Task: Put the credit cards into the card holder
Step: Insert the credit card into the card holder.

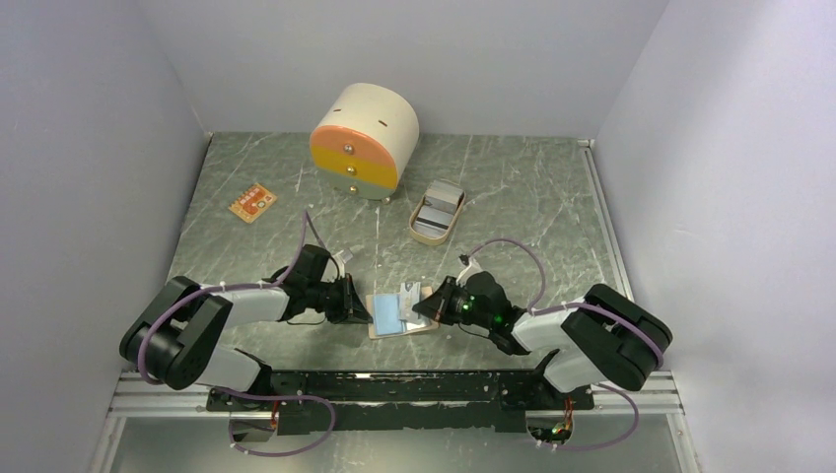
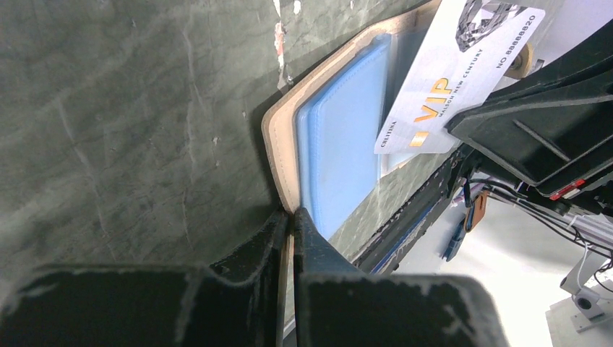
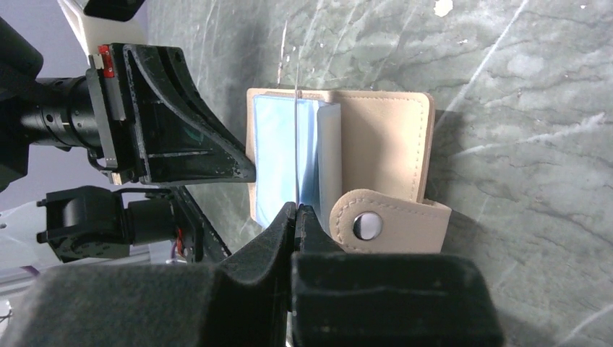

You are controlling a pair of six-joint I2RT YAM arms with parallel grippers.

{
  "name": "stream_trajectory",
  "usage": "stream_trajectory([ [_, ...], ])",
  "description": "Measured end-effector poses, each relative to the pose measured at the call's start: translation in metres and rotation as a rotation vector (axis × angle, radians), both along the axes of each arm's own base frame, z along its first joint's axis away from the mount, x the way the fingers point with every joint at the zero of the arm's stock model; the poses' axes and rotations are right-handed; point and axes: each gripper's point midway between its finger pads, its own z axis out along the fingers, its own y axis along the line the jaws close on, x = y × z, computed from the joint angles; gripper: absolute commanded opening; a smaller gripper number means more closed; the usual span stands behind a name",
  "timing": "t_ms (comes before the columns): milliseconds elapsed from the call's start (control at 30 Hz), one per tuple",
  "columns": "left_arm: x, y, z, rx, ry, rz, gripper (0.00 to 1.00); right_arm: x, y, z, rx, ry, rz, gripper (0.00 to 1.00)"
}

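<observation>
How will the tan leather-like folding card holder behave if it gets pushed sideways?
The tan leather-like card holder probably flexes rather than staying rigid: its snap-button tab curls up loosely. It looks light and likely to slide on the smooth green marbled tabletop, which may be why the left gripper pinches its edge.

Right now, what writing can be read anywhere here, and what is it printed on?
"VIP": gold letters on the silver card over the open card holder.
"CHINA" and "NEW CENTURY": small print beside it on the same card.
"NO 88888820": along that card's edge, digits only roughly legible.
Print on the orange card far left: too small to read.
Nothing else is clearly legible.
</observation>
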Motion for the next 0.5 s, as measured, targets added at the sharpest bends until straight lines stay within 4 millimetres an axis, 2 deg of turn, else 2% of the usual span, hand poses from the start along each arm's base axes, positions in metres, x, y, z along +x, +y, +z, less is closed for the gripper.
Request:
stream_trajectory([
  [500,0.0004,-0.0011,-0.0008,-0.005,0.002,-0.003,0.09,-0.0055,0.0046,0.0003,0.017,0.018,0.035,0.0],
])
